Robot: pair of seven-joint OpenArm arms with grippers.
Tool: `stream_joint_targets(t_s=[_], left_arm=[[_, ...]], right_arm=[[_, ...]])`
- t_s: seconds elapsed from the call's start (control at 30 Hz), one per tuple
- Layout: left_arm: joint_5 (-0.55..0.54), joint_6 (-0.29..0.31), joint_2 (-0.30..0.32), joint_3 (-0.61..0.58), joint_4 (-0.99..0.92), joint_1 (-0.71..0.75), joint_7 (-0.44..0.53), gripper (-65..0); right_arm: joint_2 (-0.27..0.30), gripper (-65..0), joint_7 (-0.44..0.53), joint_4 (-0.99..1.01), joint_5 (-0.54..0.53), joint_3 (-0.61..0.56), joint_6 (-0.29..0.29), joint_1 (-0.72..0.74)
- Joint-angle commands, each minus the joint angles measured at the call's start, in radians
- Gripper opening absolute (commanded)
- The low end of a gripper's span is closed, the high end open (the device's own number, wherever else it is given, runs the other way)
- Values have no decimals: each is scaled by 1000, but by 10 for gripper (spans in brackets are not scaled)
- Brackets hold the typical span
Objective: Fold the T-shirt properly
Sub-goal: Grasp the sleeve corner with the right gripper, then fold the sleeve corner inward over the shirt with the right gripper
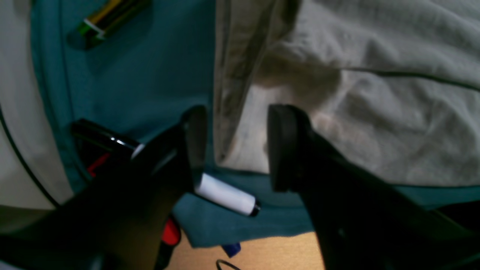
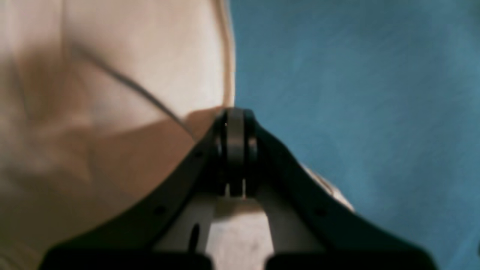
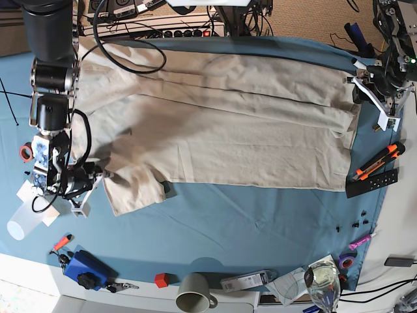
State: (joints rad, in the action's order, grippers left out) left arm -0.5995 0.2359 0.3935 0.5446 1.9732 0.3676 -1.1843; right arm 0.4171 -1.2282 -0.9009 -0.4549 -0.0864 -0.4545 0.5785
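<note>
The beige T-shirt [image 3: 221, 124] lies spread across the blue-teal table cloth [image 3: 247, 222], wrinkled, with one sleeve at the lower left. My right gripper [image 3: 101, 175] at the left of the base view is shut on the edge of that sleeve. In the right wrist view the closed fingertips [image 2: 235, 123] pinch the shirt's edge [image 2: 131, 93], and cloth hangs under them. My left gripper [image 3: 357, 90] is at the shirt's right end. In the left wrist view it [image 1: 236, 146] is open, with the shirt's hemmed corner [image 1: 228, 75] below the fingers.
A white marker [image 1: 225, 195] and a green-yellow item [image 1: 108, 18] lie on the cloth by the left gripper. An orange knife [image 3: 374, 163] and a black strip [image 3: 371, 184] lie at the right. A mug [image 3: 194, 292], a glass [image 3: 324, 279], a red cube [image 3: 160, 280] and a blue object [image 3: 85, 267] line the front edge.
</note>
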Motion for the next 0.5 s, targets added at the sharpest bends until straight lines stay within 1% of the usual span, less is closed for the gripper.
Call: stream_joint_targets(t_s=[0.0,0.07,0.13,0.3,0.37,0.47], left_arm=[[-6,-2,17,8,18,-5,16,-381],[-7,-2,17,8,18,-5,17,-381],[-6,-2,16,8,18,-5,27,-381],[-4,-2,16,8,18,-13,32,-381],[-3,-2,17,8,18,-17,33,-381],[-4,-2,17,8,18,-19,34,-381]], right_arm=[[24,-650,-24,-52,-29,3,-5,8],[36,-650,-66,-137,-67,3,-4,-32],[44,-650,-88,-224,-71,3,-4,-76],[45,-650,-80,-398,-44,24,3,-193],[42,-650,-55,-436,-35,43,3,-230],[41,-650,-50,-452,-15,67,3,-240]])
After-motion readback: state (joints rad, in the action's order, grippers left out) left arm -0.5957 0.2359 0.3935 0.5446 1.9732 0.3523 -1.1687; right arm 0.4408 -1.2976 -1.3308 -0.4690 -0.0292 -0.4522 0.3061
